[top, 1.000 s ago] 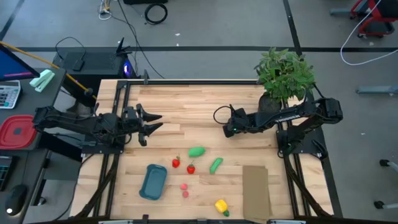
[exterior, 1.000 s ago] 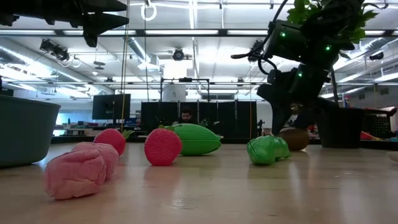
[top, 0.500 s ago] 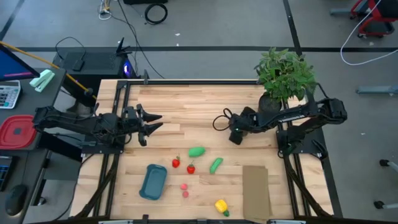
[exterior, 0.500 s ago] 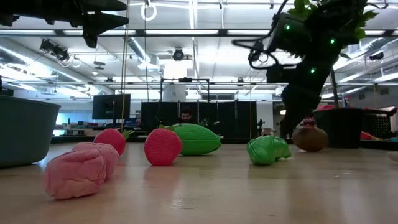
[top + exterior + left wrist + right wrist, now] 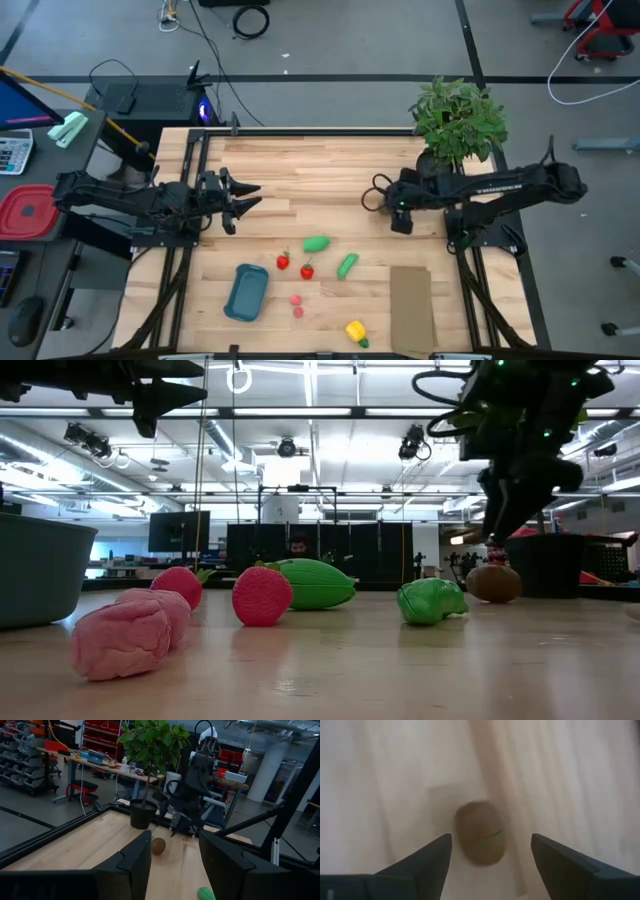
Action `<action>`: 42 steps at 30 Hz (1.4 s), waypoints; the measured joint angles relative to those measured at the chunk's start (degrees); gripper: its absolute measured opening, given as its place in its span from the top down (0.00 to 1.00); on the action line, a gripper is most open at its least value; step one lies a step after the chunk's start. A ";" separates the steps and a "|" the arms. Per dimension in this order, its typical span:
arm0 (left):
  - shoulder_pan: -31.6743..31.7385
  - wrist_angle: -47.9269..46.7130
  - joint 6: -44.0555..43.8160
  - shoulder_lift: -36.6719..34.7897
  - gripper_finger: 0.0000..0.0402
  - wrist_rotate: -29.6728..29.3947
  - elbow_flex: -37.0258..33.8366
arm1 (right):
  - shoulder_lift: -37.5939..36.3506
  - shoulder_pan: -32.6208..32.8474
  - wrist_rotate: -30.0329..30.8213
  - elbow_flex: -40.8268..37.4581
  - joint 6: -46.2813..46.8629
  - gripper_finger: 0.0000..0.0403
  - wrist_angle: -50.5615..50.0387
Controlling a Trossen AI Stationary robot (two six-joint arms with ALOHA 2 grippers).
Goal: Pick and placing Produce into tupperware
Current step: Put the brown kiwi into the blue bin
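Note:
The brown round piece [image 5: 480,840] rests on the wood near the plant pot, also seen in the low view [image 5: 493,582] and the left wrist view [image 5: 158,845]. My right gripper [image 5: 491,839] hangs above it, open, fingers pointing down on either side, apart from it [image 5: 497,520]. In the high view the right gripper [image 5: 401,218] hides it. Two green pieces [image 5: 317,243] [image 5: 347,264], red ones [image 5: 284,262], pink ones [image 5: 297,304] and the yellow one [image 5: 355,330] lie mid-table. The teal tupperware [image 5: 246,292] stands left of them. My left gripper [image 5: 243,198] waits open over the table's left.
A potted plant [image 5: 458,120] stands at the far right corner, close behind the right gripper. A flat cardboard rectangle [image 5: 410,310] lies near the right near edge. A red container [image 5: 25,212] sits off the table to the left.
My right gripper has moved toward the table's right edge and risen, its fingers tipping down over the brown piece. The brown piece has shifted a little toward the right edge in the low view.

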 joint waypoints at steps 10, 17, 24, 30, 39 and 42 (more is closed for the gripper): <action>-0.01 -1.01 -1.49 0.65 0.57 0.01 0.00 | 8.97 -2.43 -3.69 0.00 -1.56 0.30 1.90; -0.02 -1.07 -1.49 0.67 0.57 0.02 0.00 | 12.10 -2.47 -6.56 0.00 -0.51 0.30 1.94; -0.02 -1.77 -1.49 0.66 0.57 0.02 0.00 | 17.97 -4.35 -6.56 0.00 -1.17 0.29 3.74; -0.02 -2.39 -1.49 0.67 0.57 0.01 0.00 | 21.03 -5.30 -6.98 0.26 -1.46 0.25 5.62; 0.00 -2.38 -1.49 0.67 0.57 0.01 0.00 | 17.76 -5.58 -6.50 -0.09 -0.24 0.26 6.08; -0.02 -2.38 -1.51 0.65 0.57 0.00 0.00 | 17.85 -5.58 -6.53 -0.09 0.98 0.33 6.08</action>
